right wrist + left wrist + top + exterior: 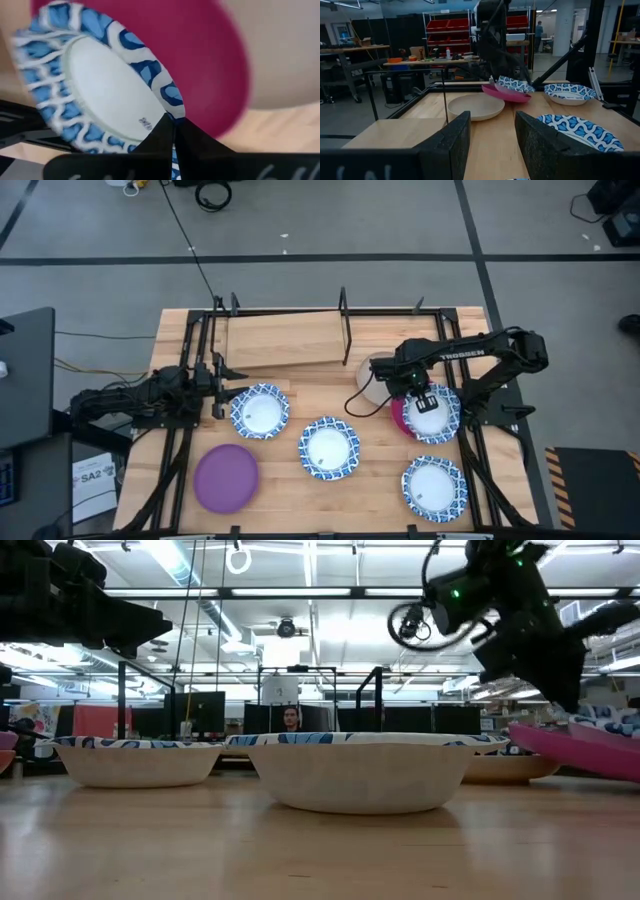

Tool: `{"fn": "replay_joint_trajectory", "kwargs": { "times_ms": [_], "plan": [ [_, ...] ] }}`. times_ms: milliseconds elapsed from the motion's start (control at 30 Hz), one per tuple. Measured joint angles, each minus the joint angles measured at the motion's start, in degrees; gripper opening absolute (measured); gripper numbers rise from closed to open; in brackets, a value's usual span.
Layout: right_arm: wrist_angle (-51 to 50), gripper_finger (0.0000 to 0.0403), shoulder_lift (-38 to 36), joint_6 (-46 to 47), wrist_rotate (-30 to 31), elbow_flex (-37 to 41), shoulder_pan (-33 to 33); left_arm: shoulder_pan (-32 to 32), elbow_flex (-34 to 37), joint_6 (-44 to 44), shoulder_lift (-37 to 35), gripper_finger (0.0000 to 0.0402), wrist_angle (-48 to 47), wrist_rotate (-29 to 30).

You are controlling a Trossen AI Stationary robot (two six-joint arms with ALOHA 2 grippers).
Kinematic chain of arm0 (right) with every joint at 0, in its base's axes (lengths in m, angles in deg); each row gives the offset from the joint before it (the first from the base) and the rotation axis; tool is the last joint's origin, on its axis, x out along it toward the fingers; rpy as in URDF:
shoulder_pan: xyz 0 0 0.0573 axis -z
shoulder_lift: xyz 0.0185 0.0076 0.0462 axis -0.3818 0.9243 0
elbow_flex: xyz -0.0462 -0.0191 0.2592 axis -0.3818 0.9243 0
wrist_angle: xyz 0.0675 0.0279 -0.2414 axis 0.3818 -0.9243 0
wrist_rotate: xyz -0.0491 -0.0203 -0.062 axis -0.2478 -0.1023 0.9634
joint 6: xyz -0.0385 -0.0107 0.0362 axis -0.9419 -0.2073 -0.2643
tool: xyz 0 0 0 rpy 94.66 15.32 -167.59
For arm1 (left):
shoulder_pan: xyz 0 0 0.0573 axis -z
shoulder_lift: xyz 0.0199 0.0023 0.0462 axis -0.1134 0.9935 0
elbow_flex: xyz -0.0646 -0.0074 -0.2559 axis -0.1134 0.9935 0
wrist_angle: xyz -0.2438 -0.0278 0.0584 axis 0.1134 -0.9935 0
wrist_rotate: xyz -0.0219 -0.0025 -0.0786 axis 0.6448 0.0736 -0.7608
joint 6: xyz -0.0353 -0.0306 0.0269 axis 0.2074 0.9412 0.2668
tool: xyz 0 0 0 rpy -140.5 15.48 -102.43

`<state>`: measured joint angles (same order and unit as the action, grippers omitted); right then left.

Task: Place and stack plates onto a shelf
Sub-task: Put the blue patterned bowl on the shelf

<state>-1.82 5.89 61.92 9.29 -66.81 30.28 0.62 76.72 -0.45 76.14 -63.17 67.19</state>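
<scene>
Right gripper (421,396) fingers pinched on rim of blue-and-white patterned round plate (434,414), tilted over magenta plate (400,417), beige plate (375,376) at its 10 o'clock. Right wrist view shows fingers (165,135) closed on rim; high view hides this. Left gripper (219,389) fingers apart, holding nothing, at desk (280,490) 9 o'clock beside another patterned plate (260,411). Light wooden shelf (285,340) at 12 o'clock.

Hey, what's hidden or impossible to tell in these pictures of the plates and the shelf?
- Magenta plate: high view, mostly covered by the blue-patterned plate in the right hand.
- Beige plate: high view, partly under the right arm.
- Shelf: low view, hidden behind the plates.
- Left hand: left wrist view, lower parts of the fingers cut off by the frame edge.
</scene>
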Motion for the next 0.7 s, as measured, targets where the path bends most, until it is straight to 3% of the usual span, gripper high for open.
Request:
{"fn": "replay_joint_trajectory", "kwargs": {
  "times_ms": [400, 700],
  "plan": [
    [-5.0, 0.0009, 0.0, 0.2, 0.0, -22.6, 0.0, 0.0, 0.0, 0.0, 0.0, 0.0162, 0.0, 0.0],
    [5.5, 0.0008, 0.0, 0.2, 0.0, -34.6, 0.0, 0.0, 0.0, 0.0, 0.0, 0.0162, 0.0, 0.0]
  ]
}}
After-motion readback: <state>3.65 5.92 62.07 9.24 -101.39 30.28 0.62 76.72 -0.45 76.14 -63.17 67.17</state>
